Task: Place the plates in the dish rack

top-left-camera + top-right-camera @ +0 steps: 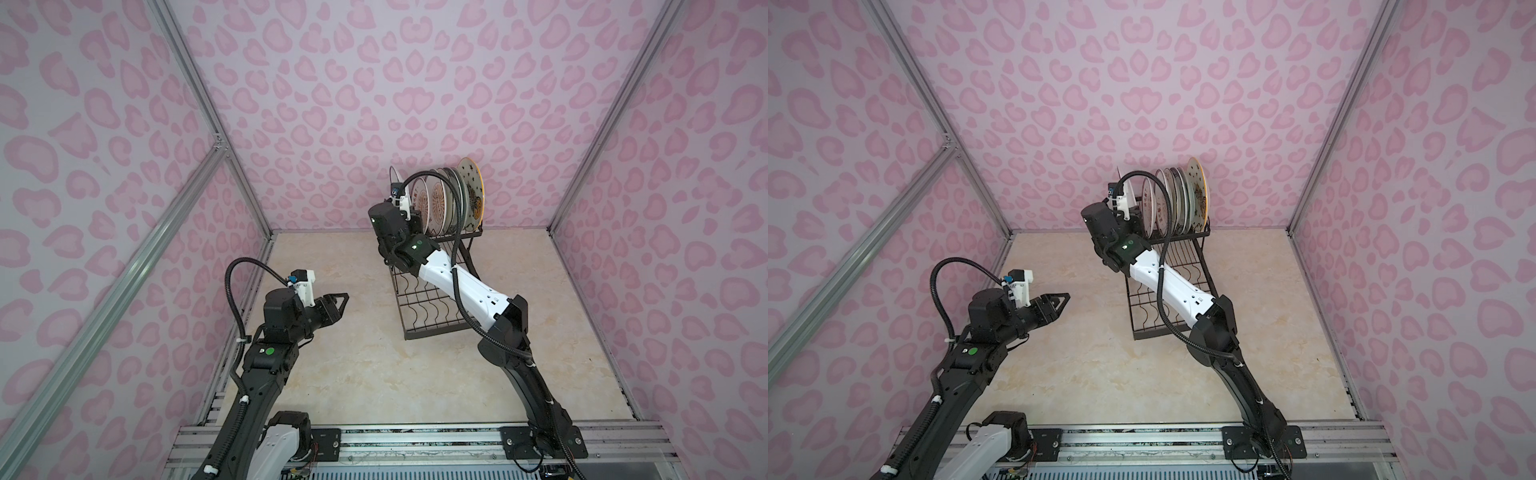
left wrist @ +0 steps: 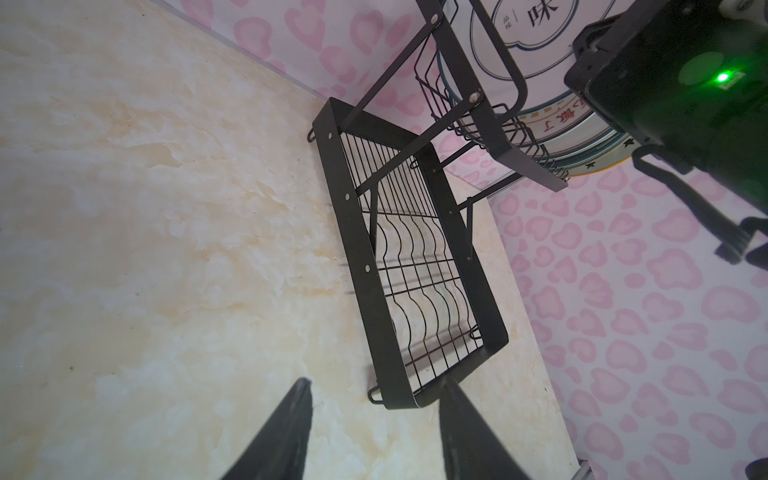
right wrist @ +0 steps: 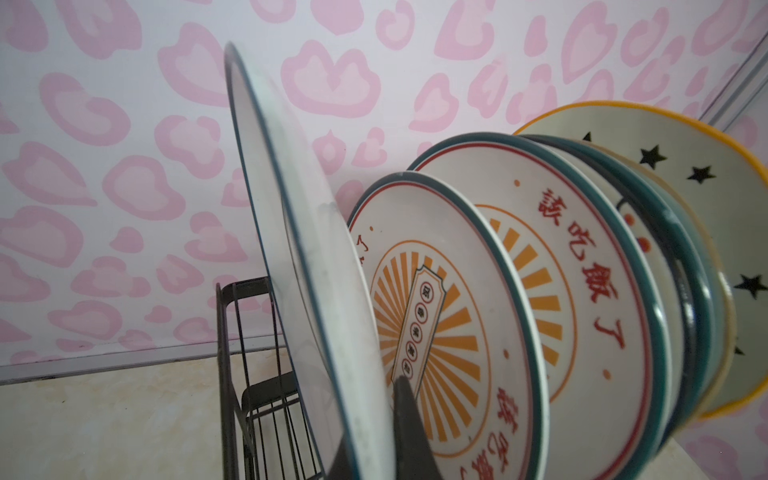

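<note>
Lighting is even and diffuse; the black wire dish rack (image 2: 363, 257) casts faint shadows on the beige marbled counter (image 2: 166, 208). In the right wrist view the nearest white, teal-rimmed ceramic plate (image 3: 299, 249) is blurred.

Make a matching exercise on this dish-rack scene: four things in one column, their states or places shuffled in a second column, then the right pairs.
Column one
1. left gripper
2. right gripper
3. star plate
4. lower tray

Column two
A. bare wavy dividers, no plates in it
B. shut on the edge of the dark-rimmed plate
C. open, holding nothing
D. standing rightmost in the dish rack, in both top views

Pairs: 1-C, 2-B, 3-D, 4-A
</note>
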You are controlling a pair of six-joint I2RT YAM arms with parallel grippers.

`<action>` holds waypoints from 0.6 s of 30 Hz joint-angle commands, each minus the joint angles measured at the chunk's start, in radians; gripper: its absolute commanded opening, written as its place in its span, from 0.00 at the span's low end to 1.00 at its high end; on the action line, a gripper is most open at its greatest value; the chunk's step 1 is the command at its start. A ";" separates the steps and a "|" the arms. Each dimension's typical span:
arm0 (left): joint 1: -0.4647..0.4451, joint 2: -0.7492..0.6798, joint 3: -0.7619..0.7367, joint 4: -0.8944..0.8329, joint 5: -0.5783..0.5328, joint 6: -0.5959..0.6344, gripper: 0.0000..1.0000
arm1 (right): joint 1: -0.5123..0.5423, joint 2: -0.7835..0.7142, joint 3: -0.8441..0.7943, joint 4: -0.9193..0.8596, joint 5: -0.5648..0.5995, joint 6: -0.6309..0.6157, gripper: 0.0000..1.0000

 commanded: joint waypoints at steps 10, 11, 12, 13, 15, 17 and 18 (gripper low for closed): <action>0.001 0.005 0.003 0.037 0.021 0.004 0.52 | 0.008 0.020 0.005 -0.047 0.009 0.060 0.00; 0.002 0.004 0.005 0.037 0.021 0.005 0.52 | 0.010 0.018 0.005 -0.054 0.010 0.065 0.00; 0.001 0.004 0.005 0.036 0.023 0.004 0.52 | 0.010 0.016 0.005 -0.061 0.007 0.071 0.00; 0.002 0.004 0.005 0.037 0.022 0.004 0.52 | 0.010 0.016 0.004 -0.063 0.009 0.072 0.00; 0.001 0.003 0.005 0.037 0.022 0.004 0.52 | 0.011 0.016 0.003 -0.068 0.010 0.075 0.00; 0.002 0.002 0.003 0.036 0.022 0.004 0.52 | 0.012 0.014 0.003 -0.071 0.007 0.080 0.00; 0.002 0.001 0.005 0.036 0.021 0.004 0.52 | 0.013 0.014 0.003 -0.075 0.007 0.083 0.00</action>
